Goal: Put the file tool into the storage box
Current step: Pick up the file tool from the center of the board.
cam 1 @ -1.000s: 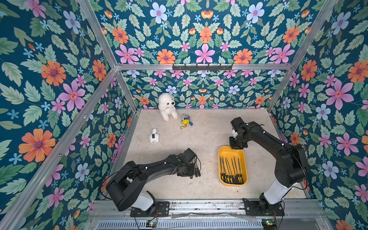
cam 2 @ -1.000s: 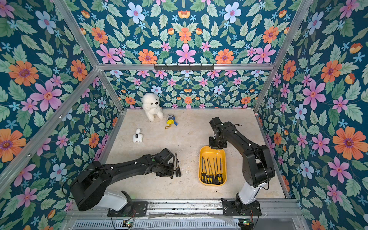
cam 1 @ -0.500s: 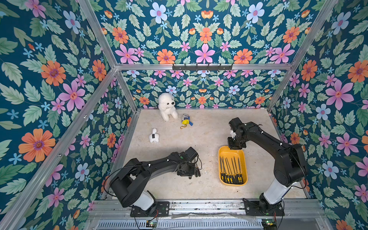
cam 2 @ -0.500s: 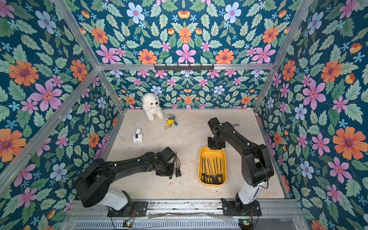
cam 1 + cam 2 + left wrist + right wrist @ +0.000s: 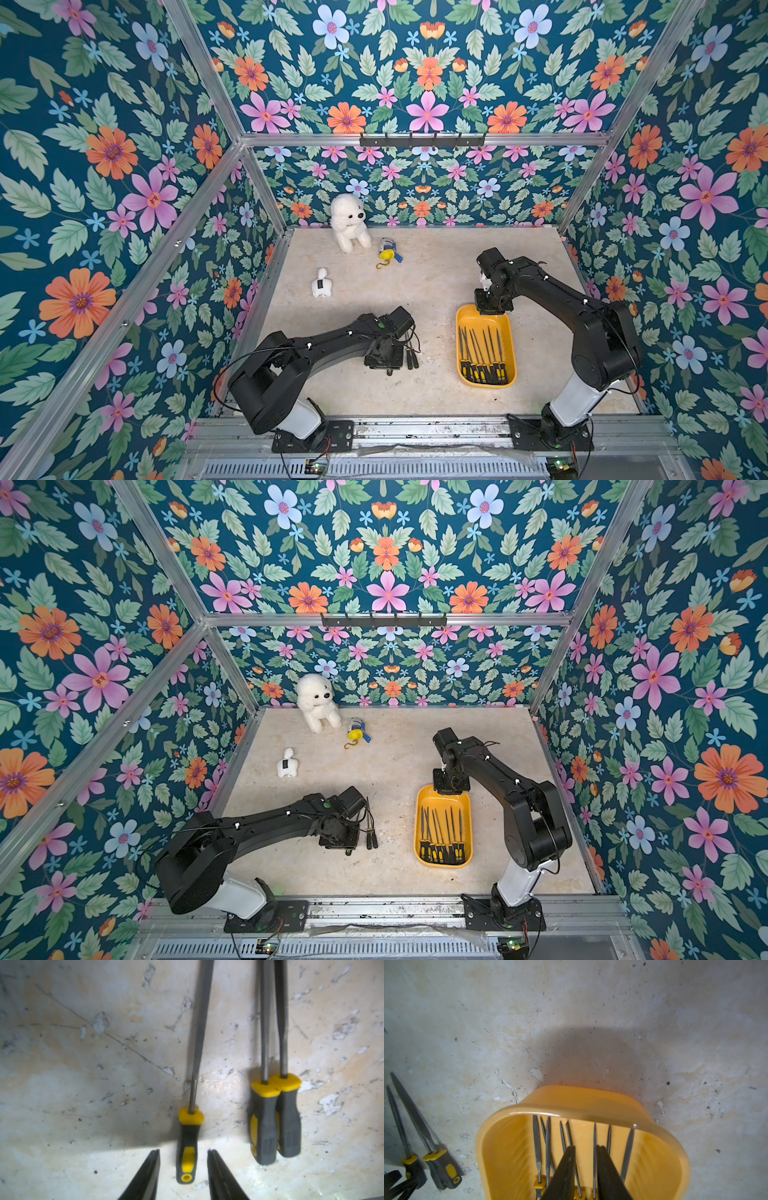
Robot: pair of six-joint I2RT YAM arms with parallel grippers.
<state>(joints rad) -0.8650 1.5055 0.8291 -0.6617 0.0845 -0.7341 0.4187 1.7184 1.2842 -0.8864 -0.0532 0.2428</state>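
One file tool (image 5: pixel 188 1147), with a grey-and-yellow handle, lies on the table between the jaws of my left gripper (image 5: pixel 184 1150). The jaws are open and there is a gap on each side of the handle. Two more files (image 5: pixel 274 1122) lie side by side just beside it. In both top views these files (image 5: pixel 411 355) (image 5: pixel 371 833) show next to the left gripper's body. The storage box (image 5: pixel 486 320) (image 5: pixel 442 802) is a yellow tray holding several files (image 5: pixel 482 357). My right gripper (image 5: pixel 585 1147) hangs over the box's far end, jaws narrowly apart, holding nothing.
A white plush bear (image 5: pixel 349 222) sits at the back wall, with a yellow-and-blue keychain (image 5: pixel 388 249) beside it. A small white toy (image 5: pixel 321 284) lies left of centre. Floral walls close in three sides of the table.
My left gripper has opened, and the file now lies free between its jaws. The right arm has shifted slightly left to the box's far end.
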